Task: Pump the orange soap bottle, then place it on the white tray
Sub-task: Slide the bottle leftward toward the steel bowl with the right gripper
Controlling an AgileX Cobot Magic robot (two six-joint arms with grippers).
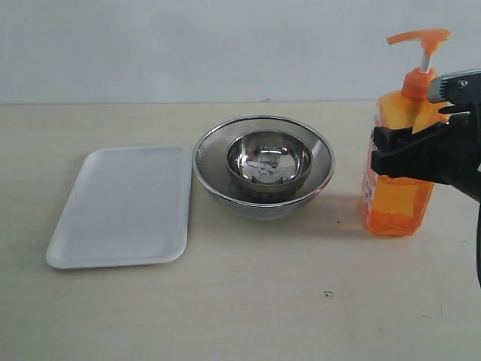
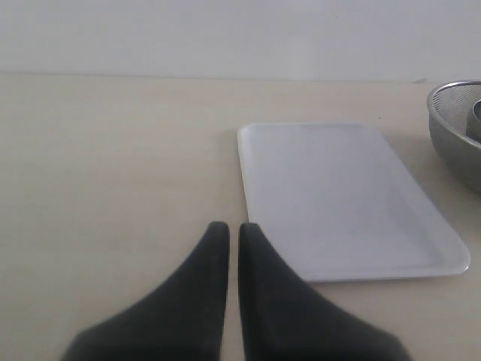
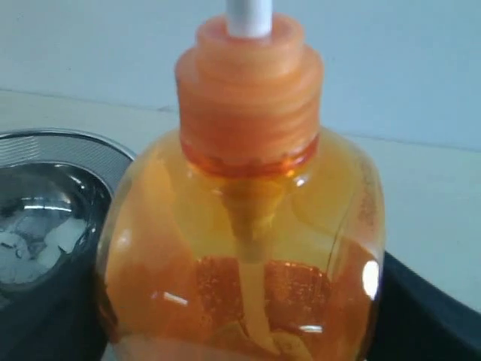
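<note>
the bottle [image 1: 398,199] is held upright above the pale, matt worktop [image 1: 248,301] at the right of the exterior view, well apart from the tray [image 1: 120,207] at the left. it is a translucent orange, flat-sided plastic body with rounded shoulders, a ribbed orange collar [image 3: 248,83], a white stem [image 1: 427,60] and an orange pump head [image 1: 421,36]. a white-and-red label [image 1: 369,188] shows on one narrow side. the black right fingers [image 1: 406,147] are clamped on its middle, one on each side.

the tray is flat, white and smooth, a rectangle with rounded corners and a low raised rim. between it and the bottle sits a round steel mesh bowl [image 1: 218,173] with a smaller, shiny bowl [image 1: 269,162] nested inside it.

the right wrist view alone shows the liquid, the dip tube inside and the collar's ribbing up close; it cuts off the pump head. the left wrist view alone shows the left fingers [image 2: 203,301]: black, tapered, pressed together with only a thin slit between them, holding nothing, hanging over bare worktop just beside the tray's corner. the exterior view does not show them.
</note>
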